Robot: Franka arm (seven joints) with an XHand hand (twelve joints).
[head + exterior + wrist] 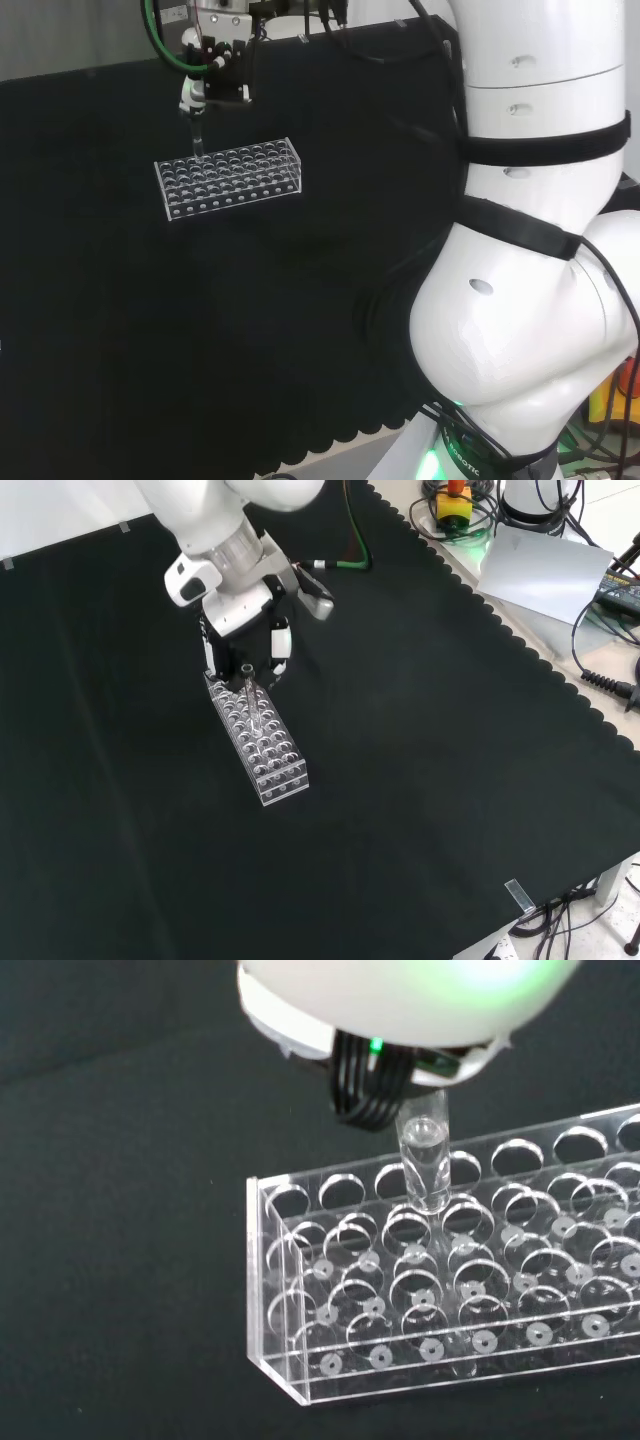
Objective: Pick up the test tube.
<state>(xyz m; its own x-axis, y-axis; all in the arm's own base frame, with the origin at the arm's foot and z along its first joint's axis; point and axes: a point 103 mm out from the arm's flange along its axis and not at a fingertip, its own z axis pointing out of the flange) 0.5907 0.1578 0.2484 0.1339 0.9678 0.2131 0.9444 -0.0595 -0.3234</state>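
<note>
A clear test tube (425, 1165) stands upright at the end rows of a clear plastic rack (420, 1310) with many holes. Its upper end sits against the dark fingers under the blurred white hand (400, 1000). In the head view the hand (205, 80) hovers over the rack's (228, 180) far left corner, and the tube (197, 140) hangs straight down from its fingertips to the rack's top. In the front view the fingers (280, 645) curl down around the tube (247, 675) at the rack's (262, 742) upper end. Whether the tube's lower end still sits in a hole is unclear.
Black cloth covers the bench around the rack. The arm's big white links (530, 250) stand at the right of the head view. Past the cloth's scalloped edge in the front view lie cables and a grey sheet (545, 565).
</note>
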